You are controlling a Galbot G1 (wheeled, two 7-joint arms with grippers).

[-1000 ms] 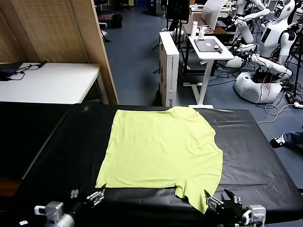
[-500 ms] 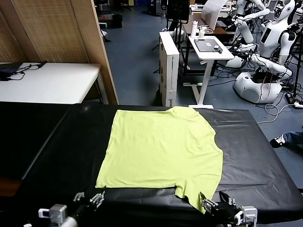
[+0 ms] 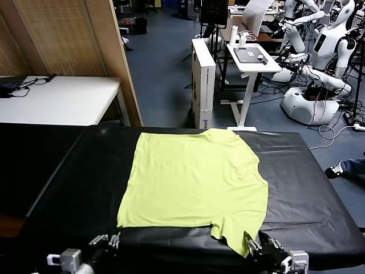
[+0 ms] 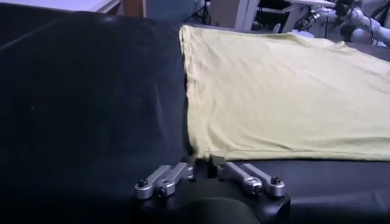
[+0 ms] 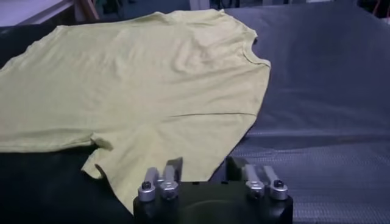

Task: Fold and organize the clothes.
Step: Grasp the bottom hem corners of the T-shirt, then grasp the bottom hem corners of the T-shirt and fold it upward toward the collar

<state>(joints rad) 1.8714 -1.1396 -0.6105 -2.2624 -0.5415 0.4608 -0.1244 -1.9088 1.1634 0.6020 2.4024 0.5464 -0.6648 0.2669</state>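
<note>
A lime yellow-green T-shirt (image 3: 197, 182) lies spread out flat in the middle of the table (image 3: 308, 200), which has a black cloth over it. One short sleeve (image 3: 236, 234) points toward the robot on its right side, and the straight hem runs along the robot's left side. The left end effector (image 3: 109, 240) sits low at the near edge of the table, just beside the near left corner of the shirt. In the left wrist view, the left end effector (image 4: 202, 164) has its two tips very close together, right at the shirt's corner, and it is hard to tell if a bit of cloth is pinched between them. The right end effector (image 3: 259, 247) is also low at the near edge, by the tip of the sleeve. In the right wrist view, the right end effector (image 5: 204, 167) is nearly closed, with the sleeve edge pinched between its fingers (image 5: 172, 167).
</note>
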